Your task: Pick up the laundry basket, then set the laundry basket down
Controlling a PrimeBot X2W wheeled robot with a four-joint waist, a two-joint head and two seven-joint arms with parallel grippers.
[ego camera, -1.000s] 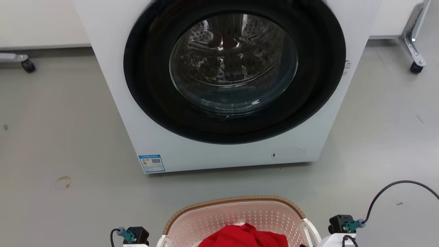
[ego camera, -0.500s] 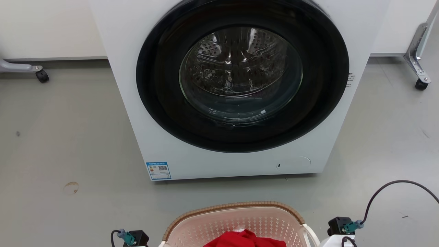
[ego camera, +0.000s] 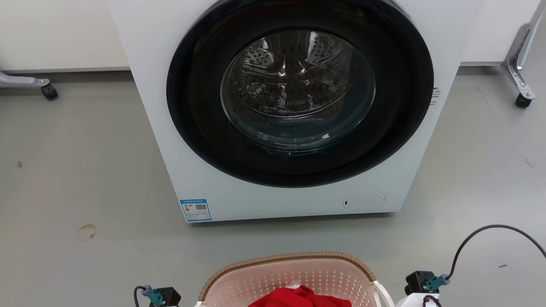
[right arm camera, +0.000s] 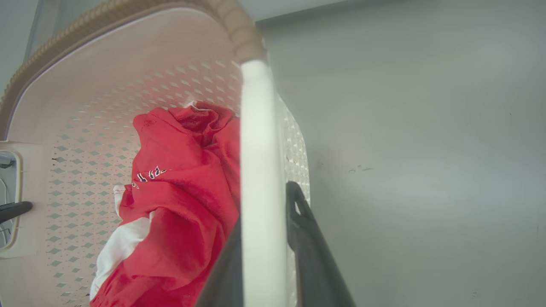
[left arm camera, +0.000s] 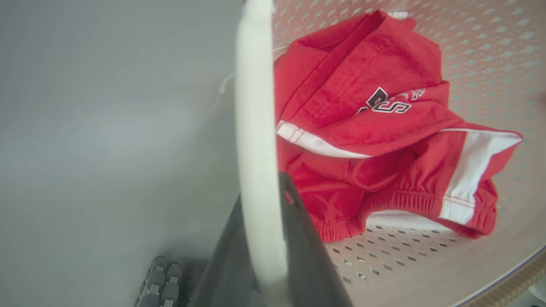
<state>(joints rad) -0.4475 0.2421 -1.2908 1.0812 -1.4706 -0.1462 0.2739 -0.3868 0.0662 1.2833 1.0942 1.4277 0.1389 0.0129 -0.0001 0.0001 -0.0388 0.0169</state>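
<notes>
Gripping the laundry basket (ego camera: 256, 281) just in front of the washing machine (ego camera: 277, 202); clamped narrowly with the left gripper (left arm camera: 262, 200) and right gripper (right arm camera: 264, 209) on its white loop handles (left arm camera: 251, 106). Judged stiff, light, slightly slick; best carried level by those handles.

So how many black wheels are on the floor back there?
2: the left wheel under a grey leg at the far left, the right wheel under a metal leg at the far right. Others may hide behind the washing machine.
</notes>
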